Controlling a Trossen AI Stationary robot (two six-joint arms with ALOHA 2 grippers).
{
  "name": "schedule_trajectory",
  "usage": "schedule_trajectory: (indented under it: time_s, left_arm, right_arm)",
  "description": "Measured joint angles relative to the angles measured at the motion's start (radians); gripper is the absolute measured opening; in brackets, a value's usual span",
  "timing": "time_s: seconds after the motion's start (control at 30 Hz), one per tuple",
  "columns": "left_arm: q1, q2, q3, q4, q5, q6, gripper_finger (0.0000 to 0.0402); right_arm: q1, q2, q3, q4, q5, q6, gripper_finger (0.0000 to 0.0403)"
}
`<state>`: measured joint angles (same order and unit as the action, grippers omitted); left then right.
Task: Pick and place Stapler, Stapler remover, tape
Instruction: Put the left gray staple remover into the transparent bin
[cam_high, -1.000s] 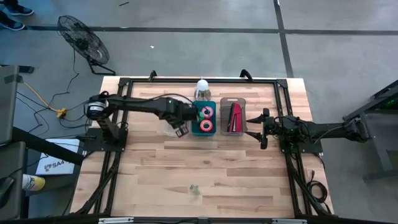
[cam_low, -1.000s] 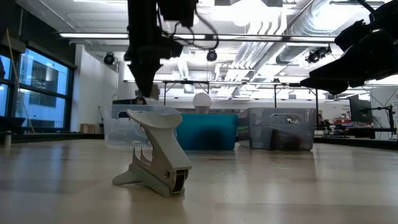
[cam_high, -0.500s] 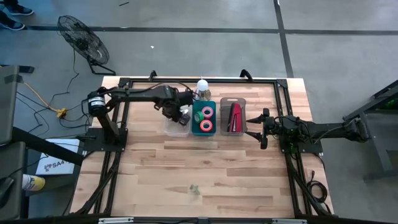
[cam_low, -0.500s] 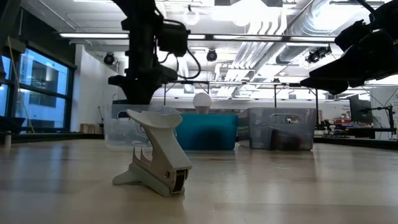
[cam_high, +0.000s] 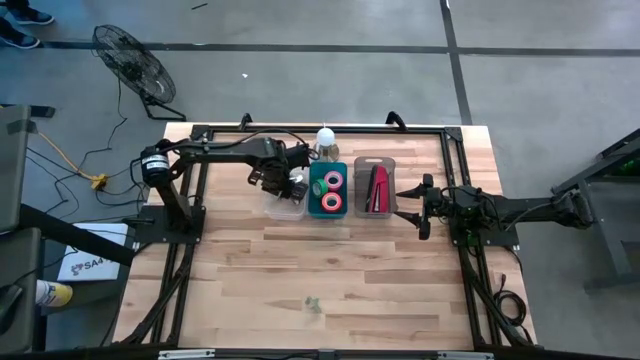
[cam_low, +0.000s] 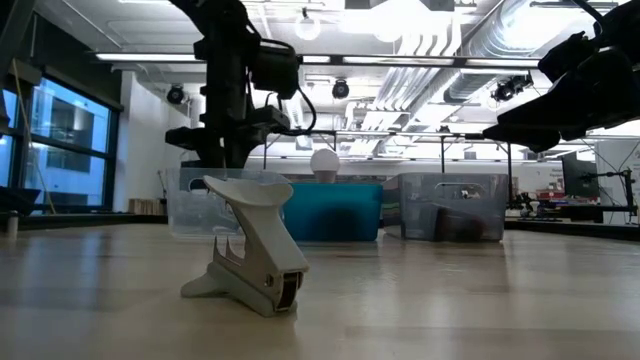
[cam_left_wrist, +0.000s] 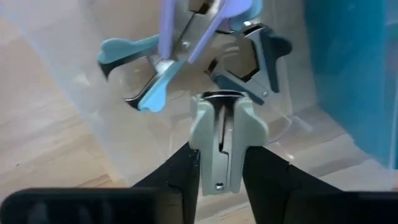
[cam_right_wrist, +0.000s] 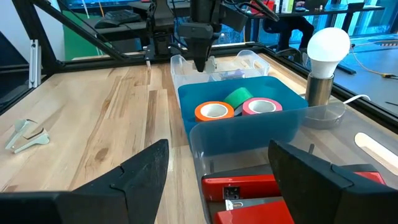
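My left gripper (cam_high: 291, 183) points down into a clear bin (cam_high: 285, 207) at the far middle of the table, shut on a pale green staple remover (cam_left_wrist: 222, 144). Below it, light blue, purple and dark staple removers (cam_left_wrist: 186, 56) lie in that bin. Another pale staple remover (cam_high: 313, 305) rests on its jaws and handle near the table's front edge. Tape rolls (cam_high: 331, 192) lie in a teal bin (cam_high: 328, 214). The red stapler (cam_high: 378, 188) lies in a clear bin to the right. My right gripper (cam_high: 418, 207) waits open beside that bin. My left gripper pinches the pale green staple remover by its two side faces (cam_left_wrist: 202, 163) between its two fingers (cam_left_wrist: 180, 177). It comes from above, pointing down. The remover hangs below the fingers, lengthwise along them, over the other removers in the clear bin; whether it touches them I cannot tell.
A white light bulb (cam_high: 325, 137) stands on a base behind the teal bin. The three bins sit side by side in a row. Bare wood lies between the bins and the front edge, around the lone remover (cam_low: 250, 262). A black frame (cam_high: 190, 180) borders the table.
My left gripper has moved only a little across the table. It has sunk toward the bin and rolled about its own axis. In the last half second it has hardly moved.
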<state>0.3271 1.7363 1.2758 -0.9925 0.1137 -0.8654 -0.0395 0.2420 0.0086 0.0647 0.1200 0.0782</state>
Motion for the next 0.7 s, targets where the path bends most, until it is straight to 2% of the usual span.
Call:
schedule_trajectory:
  time_s: [0.3, 0.7]
  left_arm:
    - [0.000, 0.000, 0.000, 0.004, 0.004, -0.004, 0.0165]
    - [0.000, 0.000, 0.003, 0.000, 0.021, 0.012, 0.0174]
  right_arm:
    - [0.000, 0.000, 0.000, 0.000, 0.000, 0.000, 0.0268]
    - [0.000, 0.000, 0.000, 0.000, 0.000, 0.000, 0.0268]
